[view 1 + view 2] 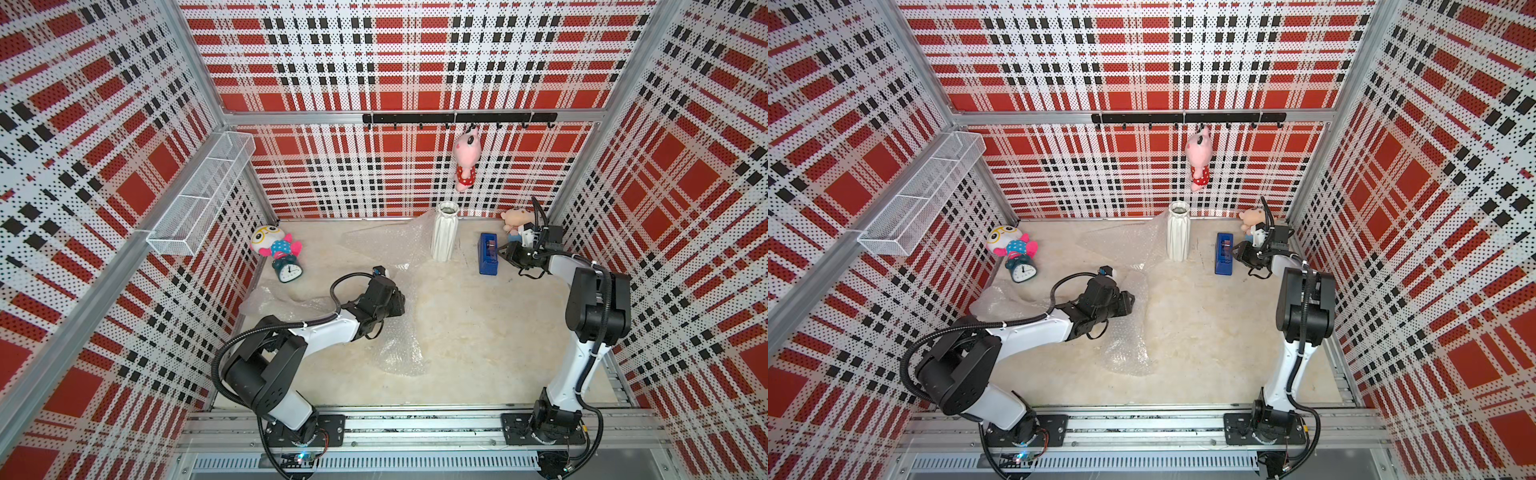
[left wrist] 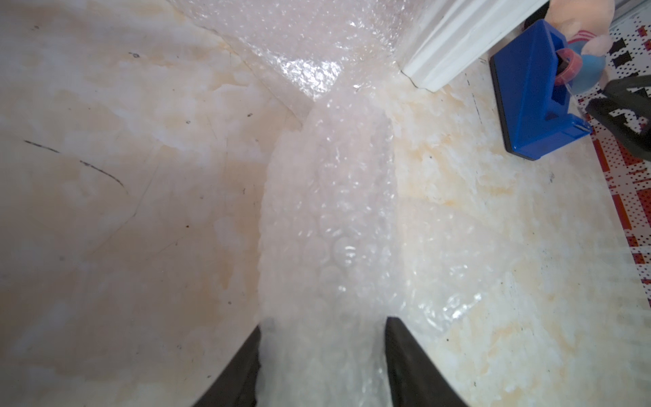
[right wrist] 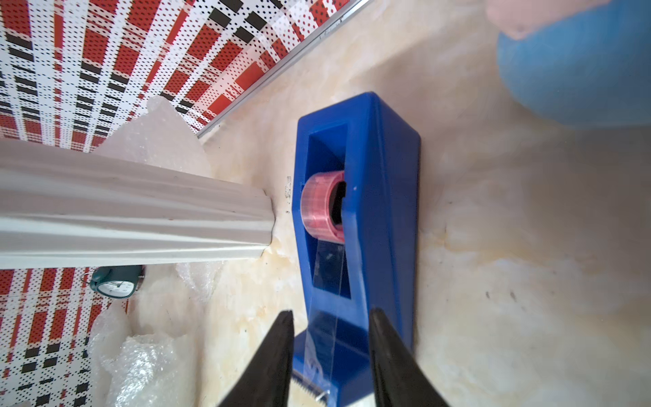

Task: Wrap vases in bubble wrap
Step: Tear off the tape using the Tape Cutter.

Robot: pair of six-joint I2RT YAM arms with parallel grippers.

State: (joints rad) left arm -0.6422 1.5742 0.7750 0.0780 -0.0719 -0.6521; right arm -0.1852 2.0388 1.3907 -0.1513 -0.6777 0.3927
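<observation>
A tall white ribbed vase [image 1: 444, 232] [image 1: 1178, 232] stands upright at the back of the table, beside a sheet of bubble wrap [image 1: 382, 243]. My left gripper [image 1: 401, 305] [image 2: 323, 321] is low over the table's middle. It is shut on a rolled bundle of bubble wrap [image 2: 327, 225] that reaches toward the vase [image 2: 454, 38]. What the roll holds cannot be told. My right gripper [image 1: 505, 253] [image 3: 331, 310] is open at the cutter end of the blue tape dispenser [image 3: 370, 211], its fingers on either side of the clear tape strip.
More bubble wrap [image 1: 399, 345] lies crumpled at the left [image 1: 282, 299] and in front of the left arm. A green alarm clock [image 1: 289, 270] and a plush toy [image 1: 274, 245] sit back left, a plush bear [image 1: 515, 220] back right. A wire basket [image 1: 203, 195] hangs on the left wall.
</observation>
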